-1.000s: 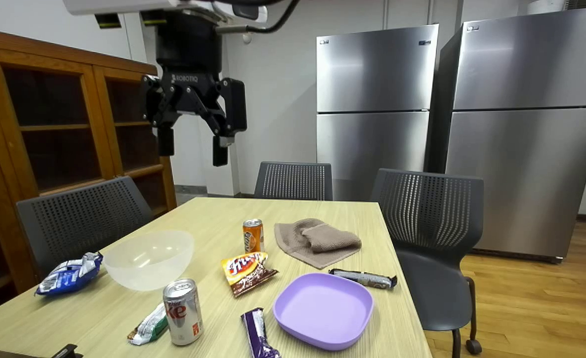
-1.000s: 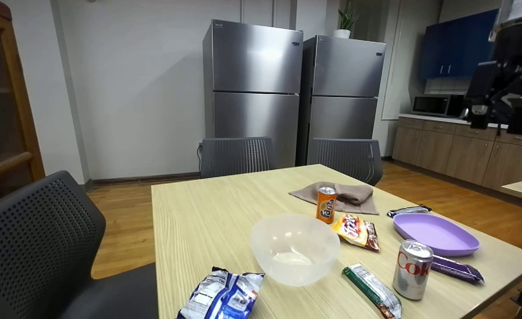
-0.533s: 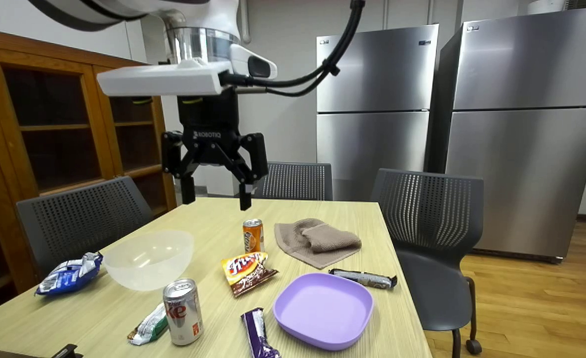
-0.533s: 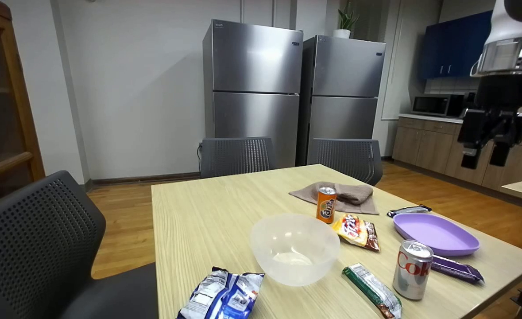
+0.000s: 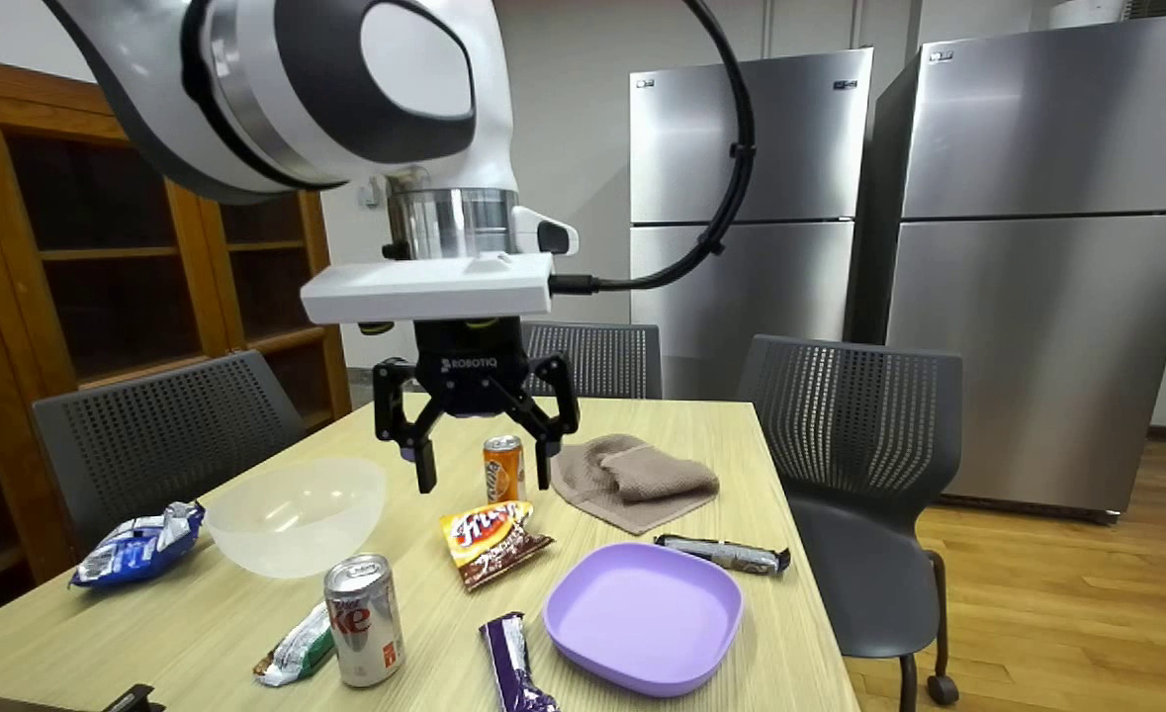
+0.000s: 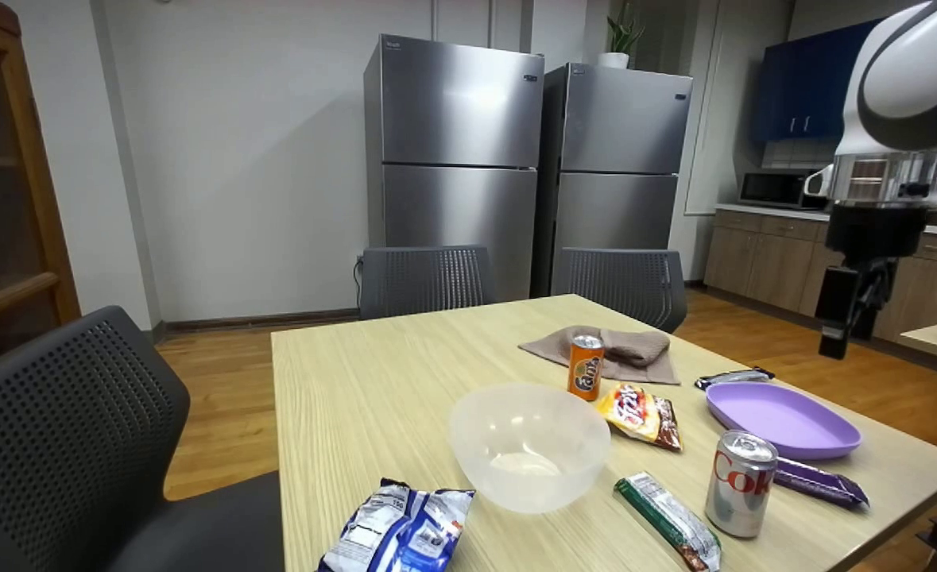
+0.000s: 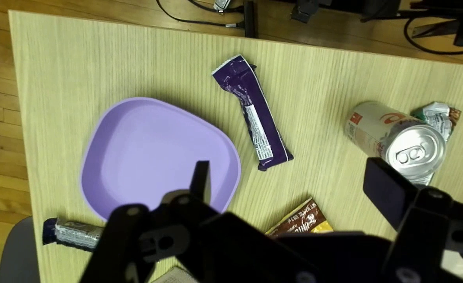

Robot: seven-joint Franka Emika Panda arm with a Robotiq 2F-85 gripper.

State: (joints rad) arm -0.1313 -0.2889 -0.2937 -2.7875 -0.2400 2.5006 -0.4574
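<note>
One arm (image 5: 291, 99): bent, its lower end upright, gripper (image 5: 485, 478) pointing straight down, higher than the purple plate (image 5: 644, 618)
Two fingers (image 7: 388, 192): spread wide; in the wrist view one overlaps the plate
Purple-wrapped bar (image 7: 260, 122): just beside the plate, lower than the fingers, its near end showing between them
Chip bag (image 5: 492, 542): near the plate, also lower than the fingers

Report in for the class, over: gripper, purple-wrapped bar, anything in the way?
Gripper open, empty, above the table. Purple-wrapped bar untouched, flanked by purple plate and Diet Coke can. Nothing lies on top of it.
</note>
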